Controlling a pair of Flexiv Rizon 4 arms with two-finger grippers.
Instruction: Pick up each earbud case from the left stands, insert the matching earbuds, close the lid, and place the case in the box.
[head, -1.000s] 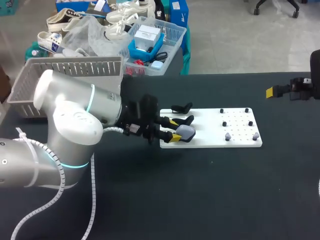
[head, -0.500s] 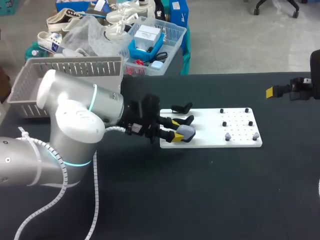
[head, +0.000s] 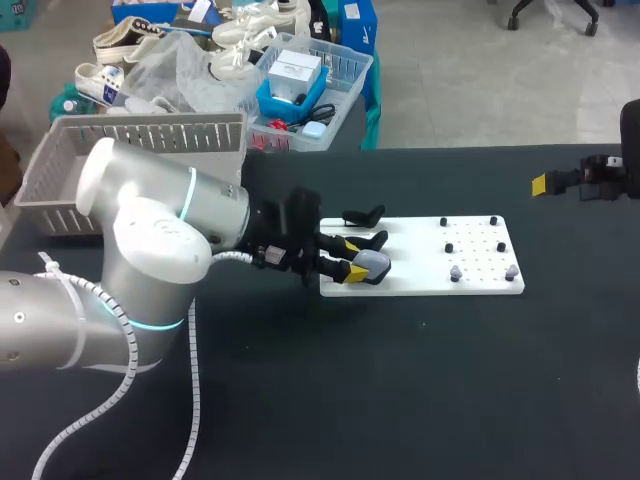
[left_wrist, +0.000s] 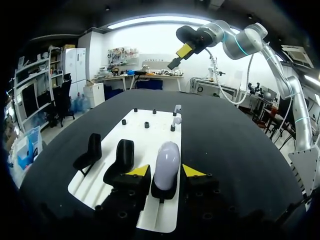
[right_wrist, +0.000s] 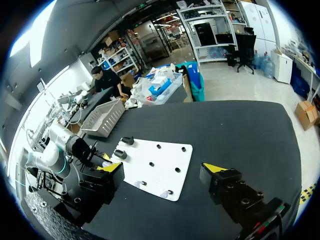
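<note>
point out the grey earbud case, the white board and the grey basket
grey earbud case (left_wrist: 167, 157): left wrist view, its rounded top
white board (head: 415, 256): head view, bare middle
grey basket (head: 150, 122): head view, its near rim

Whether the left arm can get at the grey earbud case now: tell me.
Probably yes: the left arm holds open jaws either side of the grey case on its stand, nothing between.
</note>
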